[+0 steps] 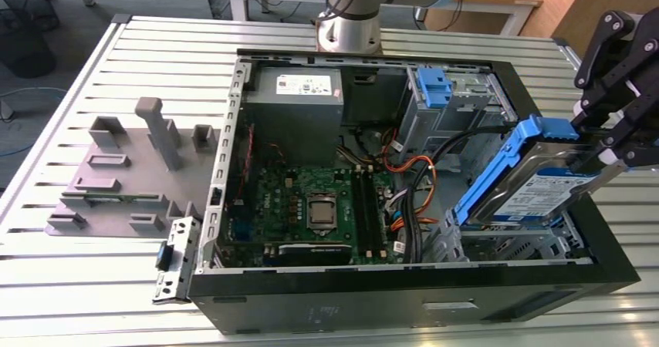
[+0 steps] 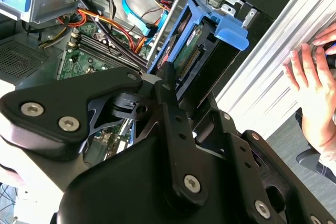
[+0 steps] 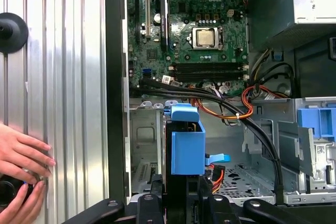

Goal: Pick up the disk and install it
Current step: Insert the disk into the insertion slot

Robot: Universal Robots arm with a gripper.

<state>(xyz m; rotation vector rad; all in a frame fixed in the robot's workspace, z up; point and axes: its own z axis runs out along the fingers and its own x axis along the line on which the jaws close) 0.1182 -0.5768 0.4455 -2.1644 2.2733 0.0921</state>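
Half done, roughly. Pickup is complete: the gripper [image 1: 606,153] is closed on the disk [image 1: 535,179], clamping its upper end, and the disk is clear of the table [image 1: 82,285].

Disk hangs steeply tilted, label side showing in the exterior view, blue rail along its upper edge. It sits over the drive bay [image 1: 515,243], in the near corner of the open case [image 1: 412,279] at the exterior view's right. Lower end looks to be at the bay mouth or just inside; can't tell if it touches the bay metal.

Install isn't done: disk isn't flat and isn't seated in the bay.

In the first wrist view the disk [image 3: 187,148] points end-down into the bay. Orange and black cables [image 3: 239,113] run just beside it, between the bay and the motherboard [image 3: 189,35]. My read: cables are near enough to snag.

A person's hands [image 3: 23,156] rest on the table outside the case wall, well apart from the disk.
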